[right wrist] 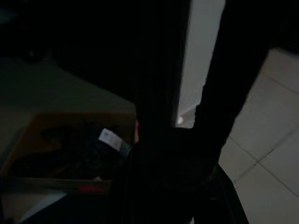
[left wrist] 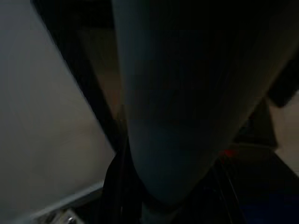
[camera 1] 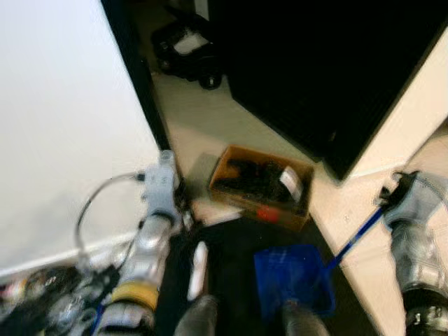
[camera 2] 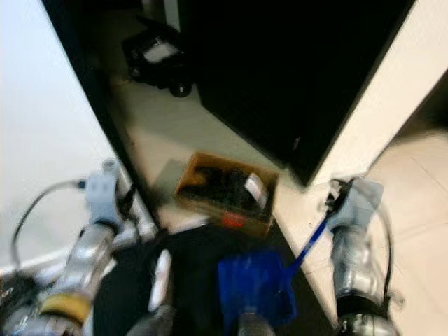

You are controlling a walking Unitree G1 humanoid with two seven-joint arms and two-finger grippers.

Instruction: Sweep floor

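Right gripper [camera 1: 392, 198] grasps blue dustpan [camera 1: 292, 278] handle, pan floor-level for debris; left gripper [camera 1: 162, 183] state indeterminate.

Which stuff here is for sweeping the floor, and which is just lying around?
For sweeping:
- blue dustpan, its long handle running up to the right end effector
- left end effector, near a whitish handle that may be the broom's; too blurred to be sure

Just lying about:
- cardboard box of dark items
- black wheeled toy car
- clutter by the wall

Head stereo pair angled down at the floor; both close, dark wrist cameras sharing the cardboard box [camera 1: 262, 185].
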